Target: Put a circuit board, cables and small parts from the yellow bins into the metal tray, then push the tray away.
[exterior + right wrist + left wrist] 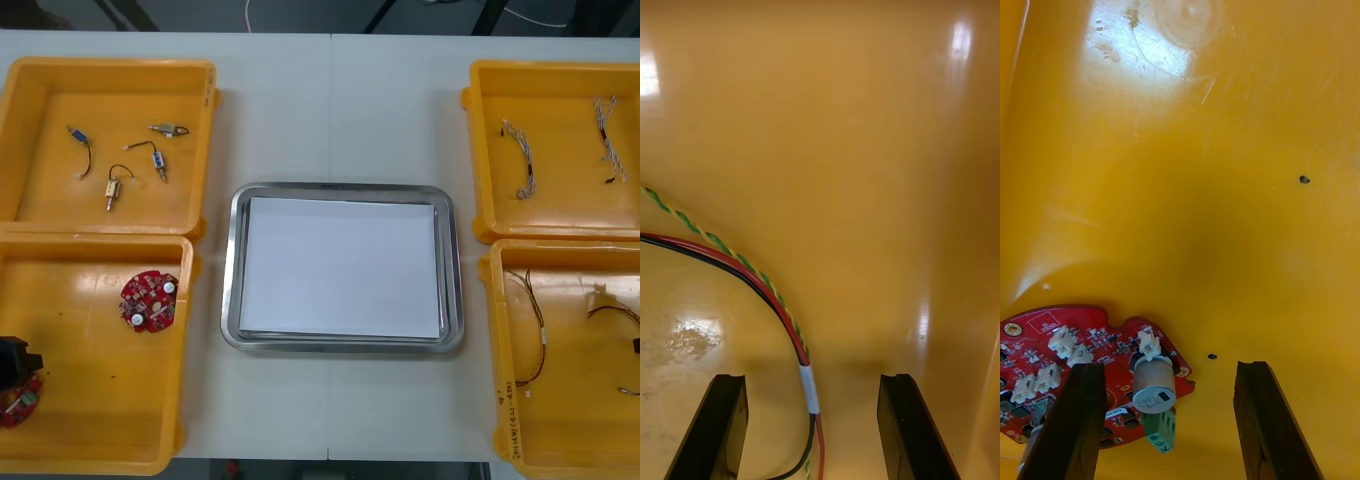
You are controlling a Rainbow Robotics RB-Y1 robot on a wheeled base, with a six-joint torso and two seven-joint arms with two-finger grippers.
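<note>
Nothing is yet seen inside the metal tray (232, 300). Its white liner (340, 268) lies bare at the middle of the table (330, 100), between the four yellow bins. Every placement, and the final push, is therefore judged to be left undone.

A first pick-up is being set up on each side. The left gripper (12, 362) is seen low in the near left bin (100, 452), just over a round red circuit board (18, 402) at that bin's outer side. A second circuit board (148, 300) lies well apart from it, toward the tray. Small metal parts (112, 188) are scattered in the far left bin (110, 70). Twisted blue and white cables (520, 160) lie in the far right bin (560, 75), and dark cables (530, 340) in the near right bin (500, 400).

The spread of the jaws cannot be read from the front view, but it is supplied by the wrist views. In the left wrist view the jaws are shown released. The board's grey capacitor (1154, 382) and green connector (1161, 435) stand between the fingers, and nothing is gripped. In the right wrist view the right gripper (812, 379) is shown close over a bin floor. Its jaws are likewise released, astride a cable bundle (752, 274) of red, black and twisted green-yellow wires bound by a white sleeve (810, 386). Contact cannot be told.
</note>
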